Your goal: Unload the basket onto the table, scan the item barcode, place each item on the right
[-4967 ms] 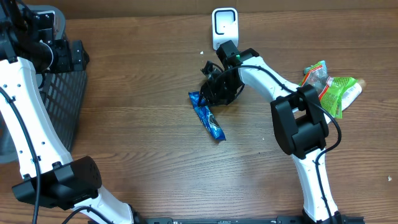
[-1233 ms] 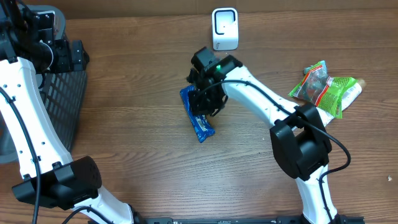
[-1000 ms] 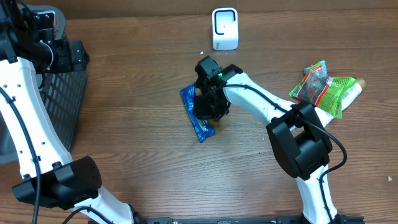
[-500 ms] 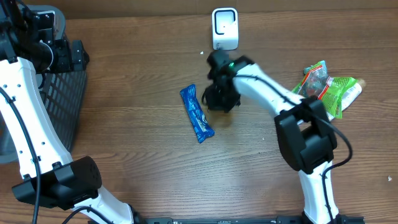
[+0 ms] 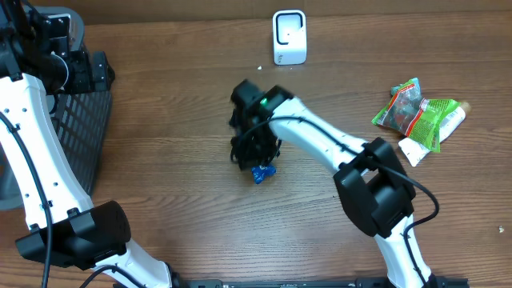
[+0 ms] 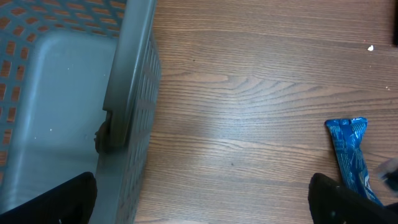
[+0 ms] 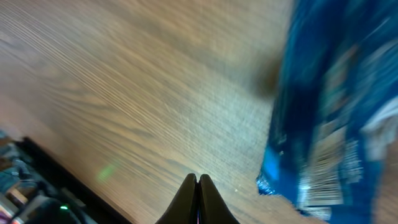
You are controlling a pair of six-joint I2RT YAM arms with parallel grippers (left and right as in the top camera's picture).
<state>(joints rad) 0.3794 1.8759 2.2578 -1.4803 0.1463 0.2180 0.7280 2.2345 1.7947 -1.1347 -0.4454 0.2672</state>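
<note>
Overhead view: the right gripper [image 5: 254, 150] hangs at centre frame directly above the blue snack packet [image 5: 262, 172], with only the packet's lower end showing beneath it on the wooden table [image 5: 176, 200]. The right wrist view shows its fingers [image 7: 186, 202] pressed together, gripping nothing, with the packet just to their right. The white scanner [image 5: 289, 37] stands at top centre. The left gripper [image 6: 202, 199], its jaws spread wide, hovers beside the grey basket [image 6: 130, 93] at left of frame.

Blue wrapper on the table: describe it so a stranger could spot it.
On the wooden table, look in front of the white scanner. The blue wrapper lies there, partly under the right gripper. It alone is blue; the other packets are green.
</note>
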